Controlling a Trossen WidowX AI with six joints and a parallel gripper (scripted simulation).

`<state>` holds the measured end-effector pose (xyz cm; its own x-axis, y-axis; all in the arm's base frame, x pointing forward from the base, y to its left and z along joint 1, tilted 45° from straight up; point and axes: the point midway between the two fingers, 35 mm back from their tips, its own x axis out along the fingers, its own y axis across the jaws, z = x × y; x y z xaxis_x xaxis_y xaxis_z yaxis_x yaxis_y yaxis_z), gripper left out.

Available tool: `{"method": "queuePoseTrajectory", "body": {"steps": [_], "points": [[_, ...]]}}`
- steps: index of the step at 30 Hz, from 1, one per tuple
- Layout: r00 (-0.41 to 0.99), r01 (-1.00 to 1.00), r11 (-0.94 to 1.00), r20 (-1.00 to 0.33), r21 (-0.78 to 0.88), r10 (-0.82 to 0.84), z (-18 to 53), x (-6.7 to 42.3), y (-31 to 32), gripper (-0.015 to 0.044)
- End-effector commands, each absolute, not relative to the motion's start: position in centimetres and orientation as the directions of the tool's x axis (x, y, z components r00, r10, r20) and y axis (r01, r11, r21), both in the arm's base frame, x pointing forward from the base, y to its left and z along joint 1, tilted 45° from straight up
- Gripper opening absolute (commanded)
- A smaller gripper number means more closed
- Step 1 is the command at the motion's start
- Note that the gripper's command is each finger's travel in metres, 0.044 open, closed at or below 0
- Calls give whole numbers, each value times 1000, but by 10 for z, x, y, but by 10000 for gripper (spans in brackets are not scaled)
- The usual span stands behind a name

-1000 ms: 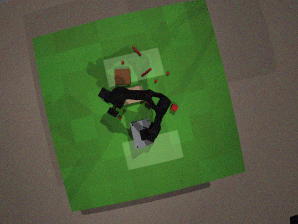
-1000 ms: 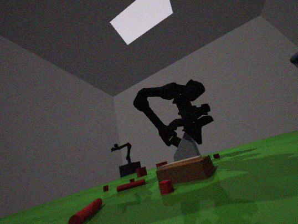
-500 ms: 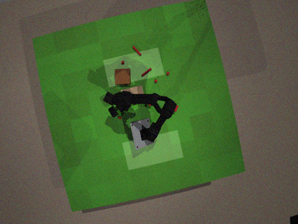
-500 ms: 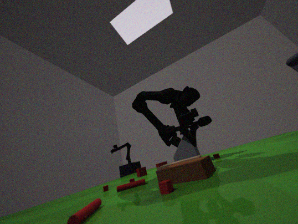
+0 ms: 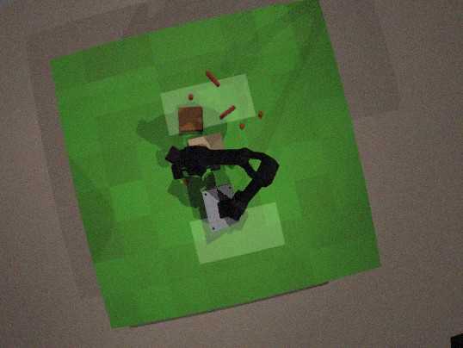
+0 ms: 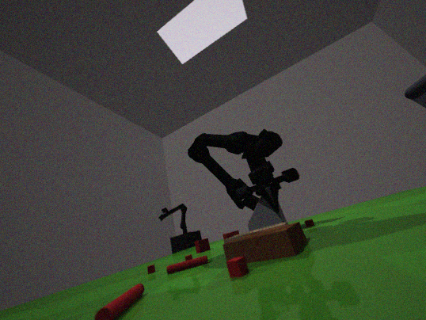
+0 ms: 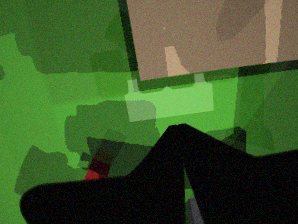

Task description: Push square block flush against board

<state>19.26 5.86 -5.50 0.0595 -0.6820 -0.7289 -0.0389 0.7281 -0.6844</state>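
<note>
The brown square block point(image 5: 190, 119) point(image 6: 264, 244) lies on the green mat point(image 5: 108, 142). The tan board point(image 5: 207, 140) lies just below it in the top view, close to or touching it, and is partly hidden by my arm. In the low side view only its pale top edge point(image 6: 261, 230) shows behind the block. In the wrist view the board point(image 7: 200, 35) fills the top. My gripper point(image 5: 174, 158) point(image 6: 275, 203) point(image 7: 178, 132) is shut and empty. It hovers off the board's lower side, apart from it.
Red rods point(image 5: 212, 78) point(image 5: 227, 112) and small red cubes point(image 5: 190, 96) point(image 5: 261, 114) point(image 5: 242, 126) lie around the block. Another red cube point(image 5: 186, 183) point(image 7: 95, 172) lies near my gripper. The grey arm base point(image 5: 213, 208) stands below the board.
</note>
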Motion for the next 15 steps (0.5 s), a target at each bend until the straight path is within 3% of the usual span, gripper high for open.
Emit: {"method": "queuePoseTrajectory", "body": {"steps": [1, 15], "points": [[50, -36, 719, -719, -694, -693, -81, 191, 29, 0], [50, -36, 718, -718, -695, -694, -89, 199, 22, 0]]}}
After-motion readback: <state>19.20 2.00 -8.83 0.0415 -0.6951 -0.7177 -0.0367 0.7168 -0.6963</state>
